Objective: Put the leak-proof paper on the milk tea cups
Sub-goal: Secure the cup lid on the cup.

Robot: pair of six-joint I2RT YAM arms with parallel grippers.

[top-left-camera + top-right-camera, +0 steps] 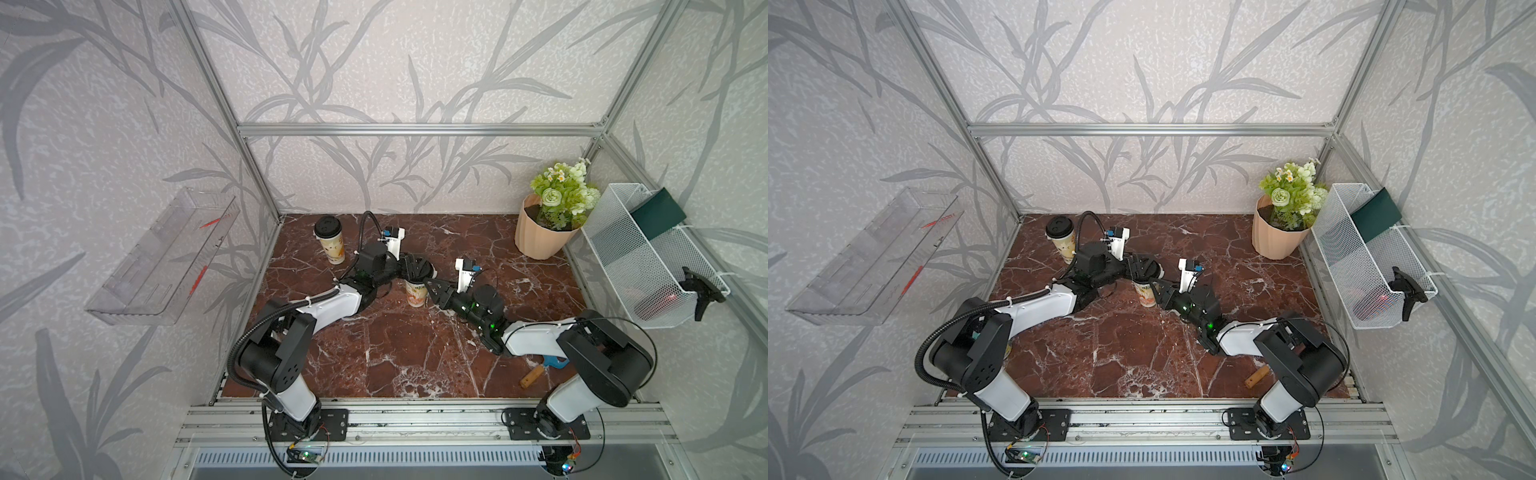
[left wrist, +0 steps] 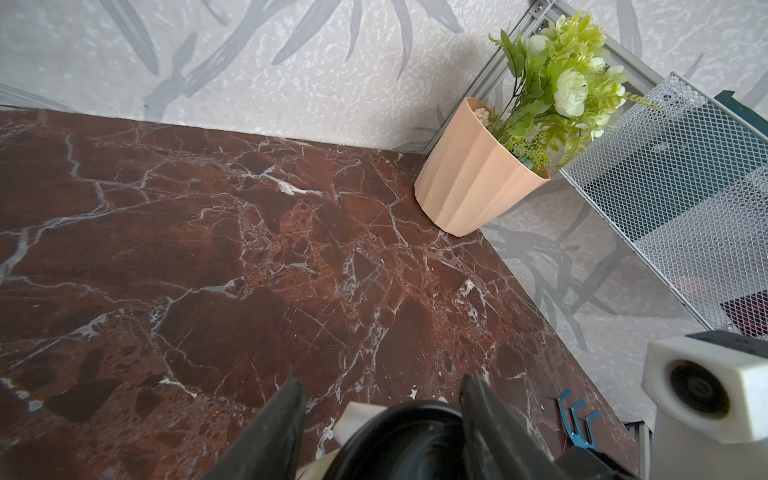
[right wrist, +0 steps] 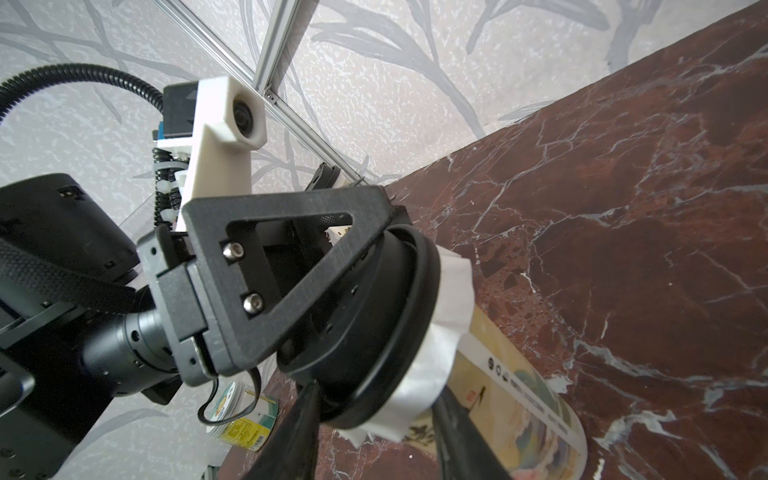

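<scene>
Our left gripper (image 1: 417, 269) is clamped on a black lid (image 3: 395, 291), which sits on top of the near cup (image 3: 519, 386). The white paper (image 3: 436, 345) bunches out from under that lid all round the cup's rim. Our right gripper (image 3: 374, 405) is at the side of the same cup, by the lid's rim and the paper; we cannot tell whether it is squeezing.

We judge this cup's paper to be on, with the lid going over it. The far cup (image 1: 332, 245), by the back wall, wears its own lid (image 1: 327, 227). Any paper beneath is too small to make out. If it is there, little is left.

What either cup holds is hidden. The flower pot (image 1: 536, 237) holds green and white flowers. The mesh basket (image 1: 623, 266) holds a dark green flat thing (image 1: 656, 212).
</scene>
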